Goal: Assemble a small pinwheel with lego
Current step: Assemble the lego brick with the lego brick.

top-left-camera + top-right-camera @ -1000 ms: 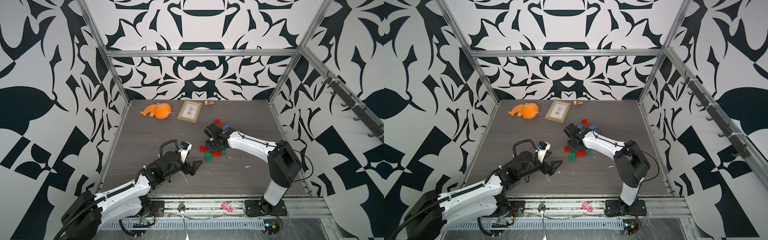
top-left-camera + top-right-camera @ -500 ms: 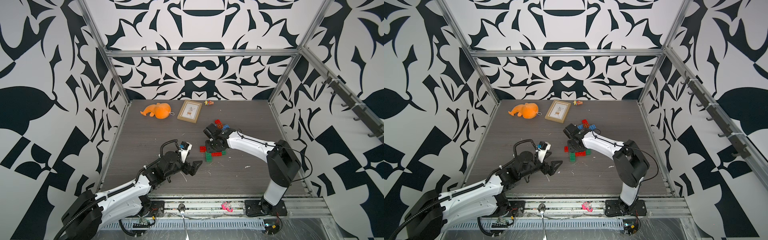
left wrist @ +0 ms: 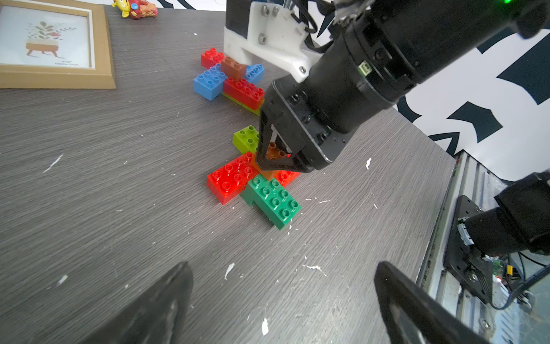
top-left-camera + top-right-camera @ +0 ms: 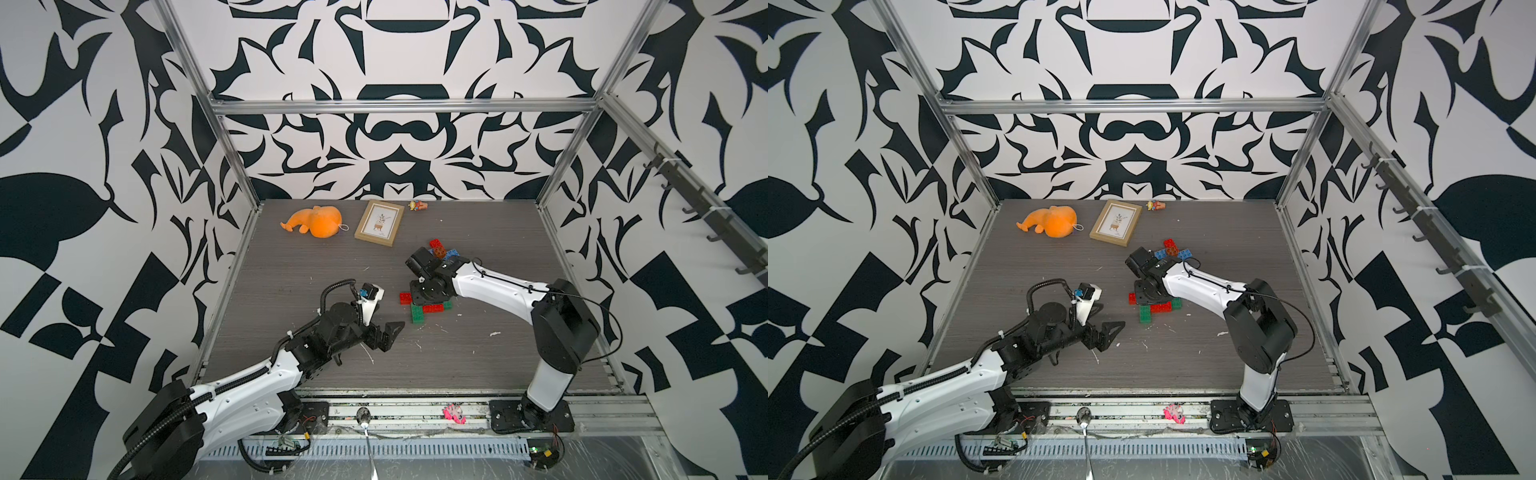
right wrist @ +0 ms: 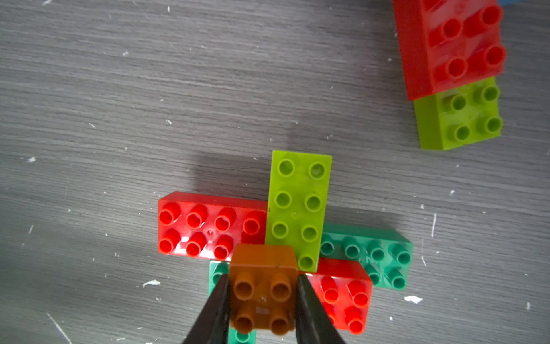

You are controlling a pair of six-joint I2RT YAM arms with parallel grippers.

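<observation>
A lego pinwheel (image 4: 419,311) lies mid-table: red bricks (image 5: 205,223), dark green bricks (image 5: 372,253) and a lime green brick (image 5: 297,205) fan out from one centre. My right gripper (image 5: 262,278) points down over that centre, shut on a small orange-brown square brick (image 5: 262,292), studs up. The left wrist view shows that brick (image 3: 275,152) low on the crossing bricks. My left gripper (image 3: 282,265) hovers wide open and empty in front of the pinwheel, seen in both top views (image 4: 388,332) (image 4: 1108,330).
Behind the right arm lies a second lego cluster (image 3: 232,77) of red, blue, lime and orange-brown bricks. At the back are an orange plush toy (image 4: 318,222), a picture frame (image 4: 379,223) and a small figurine (image 4: 417,205). White crumbs dot the table.
</observation>
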